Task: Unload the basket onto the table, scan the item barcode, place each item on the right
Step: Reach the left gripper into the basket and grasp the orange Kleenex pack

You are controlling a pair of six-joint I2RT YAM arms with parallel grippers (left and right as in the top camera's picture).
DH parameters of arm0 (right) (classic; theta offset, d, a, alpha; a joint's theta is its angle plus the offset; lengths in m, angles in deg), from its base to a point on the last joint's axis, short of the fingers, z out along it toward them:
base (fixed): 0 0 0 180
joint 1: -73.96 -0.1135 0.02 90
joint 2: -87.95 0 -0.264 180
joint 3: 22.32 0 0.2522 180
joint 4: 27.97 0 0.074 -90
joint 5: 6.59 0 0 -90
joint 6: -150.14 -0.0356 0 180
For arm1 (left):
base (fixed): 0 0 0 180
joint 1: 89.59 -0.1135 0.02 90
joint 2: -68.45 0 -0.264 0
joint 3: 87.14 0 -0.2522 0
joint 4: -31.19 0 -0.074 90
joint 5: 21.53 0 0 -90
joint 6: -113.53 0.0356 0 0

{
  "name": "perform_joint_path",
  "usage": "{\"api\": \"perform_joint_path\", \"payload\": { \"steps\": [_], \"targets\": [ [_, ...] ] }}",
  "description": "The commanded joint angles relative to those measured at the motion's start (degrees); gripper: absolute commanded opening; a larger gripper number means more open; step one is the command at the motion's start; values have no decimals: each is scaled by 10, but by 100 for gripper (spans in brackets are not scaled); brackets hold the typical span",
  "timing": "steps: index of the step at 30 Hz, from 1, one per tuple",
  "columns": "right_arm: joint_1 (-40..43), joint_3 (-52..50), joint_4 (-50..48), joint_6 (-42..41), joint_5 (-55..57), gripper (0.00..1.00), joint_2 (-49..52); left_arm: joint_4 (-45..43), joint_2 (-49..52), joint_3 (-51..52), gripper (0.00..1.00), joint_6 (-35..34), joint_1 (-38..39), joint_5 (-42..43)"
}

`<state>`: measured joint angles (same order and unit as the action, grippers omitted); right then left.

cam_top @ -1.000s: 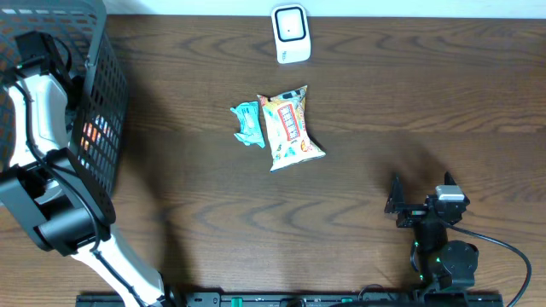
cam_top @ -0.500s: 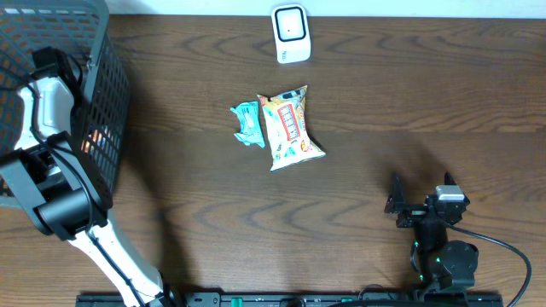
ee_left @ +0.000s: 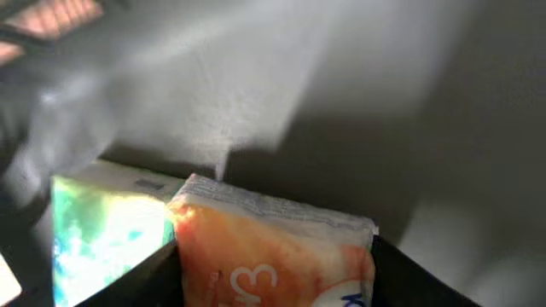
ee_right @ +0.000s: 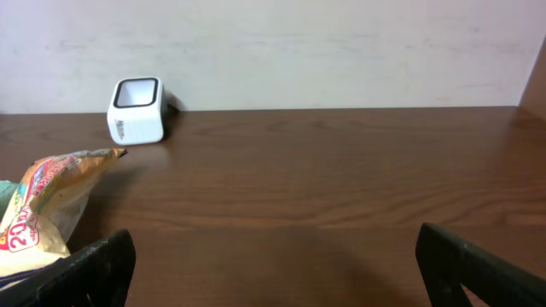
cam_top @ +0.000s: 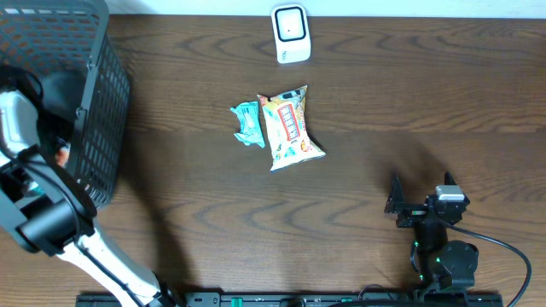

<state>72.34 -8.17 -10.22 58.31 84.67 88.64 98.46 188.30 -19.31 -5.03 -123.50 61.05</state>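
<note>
Left hand (ee_left: 275, 286) clamped on orange packet (ee_left: 256, 239), shifted left over basket (cam_top: 102, 77) since earlier; right hand (ee_right: 275, 260) fingers apart, unmoved.

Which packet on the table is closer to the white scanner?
The orange snack bag; its top points at the scanner. The small teal packet lies beside it, farther off.
</note>
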Motion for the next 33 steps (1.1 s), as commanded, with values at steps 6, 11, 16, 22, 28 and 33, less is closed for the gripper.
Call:
{"api": "perform_joint_path", "payload": {
  "steps": [6, 11, 16, 22, 28, 33],
  "targets": [
    [2, -1, 2, 8, 1, 99, -3, 16, -75, -13, 66, 90, 4, 57],
    [2, -1, 2, 8, 1, 99, -3, 28, -74, 9, 69, 78, 4, 57],
    [2, -1, 2, 8, 1, 99, -3, 23, -66, 18, 69, 78, 4, 57],
    [2, -1, 2, 8, 1, 99, -3, -21, -49, 18, 69, 189, 5, 54],
    [2, -1, 2, 8, 1, 99, -3, -27, -21, 18, 69, 359, 5, 53],
    [2, -1, 2, 8, 1, 99, -3, -24, -11, 19, 69, 460, 5, 53]
  ]
}}
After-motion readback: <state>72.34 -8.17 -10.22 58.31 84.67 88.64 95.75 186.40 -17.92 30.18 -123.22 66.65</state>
